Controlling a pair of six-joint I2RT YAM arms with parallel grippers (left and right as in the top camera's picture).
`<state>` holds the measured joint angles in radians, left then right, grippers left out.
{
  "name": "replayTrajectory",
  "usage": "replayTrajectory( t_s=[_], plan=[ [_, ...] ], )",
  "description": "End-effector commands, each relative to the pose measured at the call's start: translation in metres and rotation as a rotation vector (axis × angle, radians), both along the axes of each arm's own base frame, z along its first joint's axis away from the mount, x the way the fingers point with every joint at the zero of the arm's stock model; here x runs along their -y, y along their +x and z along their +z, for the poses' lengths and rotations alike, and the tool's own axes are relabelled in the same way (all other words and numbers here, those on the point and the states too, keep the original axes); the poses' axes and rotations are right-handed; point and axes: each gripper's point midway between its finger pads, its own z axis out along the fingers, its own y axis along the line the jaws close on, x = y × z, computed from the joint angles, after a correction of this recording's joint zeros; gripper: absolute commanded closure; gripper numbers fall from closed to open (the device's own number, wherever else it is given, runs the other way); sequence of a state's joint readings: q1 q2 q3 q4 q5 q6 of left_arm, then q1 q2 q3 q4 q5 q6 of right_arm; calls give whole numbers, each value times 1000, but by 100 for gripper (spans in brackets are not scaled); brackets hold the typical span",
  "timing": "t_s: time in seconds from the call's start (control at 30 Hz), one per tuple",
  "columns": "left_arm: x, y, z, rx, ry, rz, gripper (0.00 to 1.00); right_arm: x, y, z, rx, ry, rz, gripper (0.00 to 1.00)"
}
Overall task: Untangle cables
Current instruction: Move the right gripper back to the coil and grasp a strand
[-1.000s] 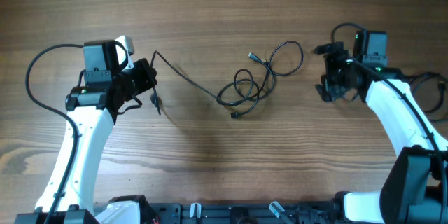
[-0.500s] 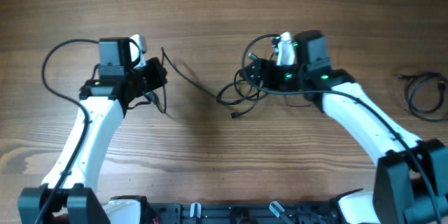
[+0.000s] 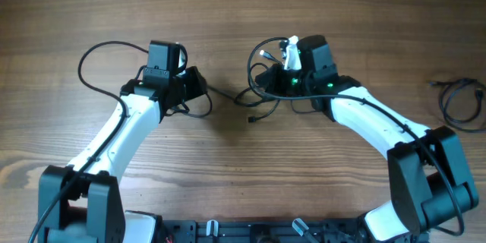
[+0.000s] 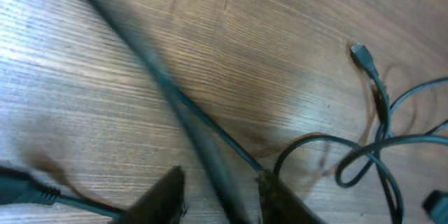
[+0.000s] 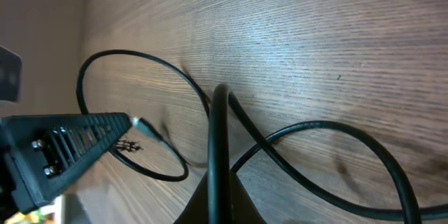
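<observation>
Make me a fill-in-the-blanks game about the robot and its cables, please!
The table is made of ___. The tangled cables in the middle are coloured ___. Another cable lies alone near the table's far ___ edge.

Missing words: wood, black, right.

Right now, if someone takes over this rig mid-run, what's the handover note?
Left gripper: opening around the long cable leading into the tangle.
Right gripper: shut on a loop of the tangle, centre of the overhead view.
One cable coil lies apart at the far right.
Done: the right arm has a hold.
Left: pull the crossed loops apart.
</observation>
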<state>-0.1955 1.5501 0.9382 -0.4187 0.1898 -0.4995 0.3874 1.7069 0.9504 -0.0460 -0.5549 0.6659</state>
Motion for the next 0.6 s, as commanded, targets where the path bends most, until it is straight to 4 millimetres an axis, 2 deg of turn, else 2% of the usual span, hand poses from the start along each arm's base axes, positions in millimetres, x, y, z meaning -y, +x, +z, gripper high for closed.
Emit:
replayTrajectory(
  t_s=[0.0, 0.03, 0.2, 0.4, 0.5, 0.57],
  plan=[
    [-4, 1, -16, -65, -11, 88, 42, -4, -6, 11, -32, 52, 7, 96],
    [-4, 0, -22, -88, -20, 104, 37, -5, -8, 9, -38, 46, 10, 96],
    [14, 0, -39, -140, -105, 65, 26, -12, -14, 2, -77, 50, 15, 96],
    [18, -1, -59, -199, -141, 98, 25, -33, -31, 1, -119, 73, 64, 96],
    [19, 1, -60, -194, -140, 96, 22, -39, -36, 2, -126, 78, 76, 96],
    [18, 2, -64, -185, -103, 101, 21, -49, -45, 9, -138, 128, 133, 96]
  ],
)
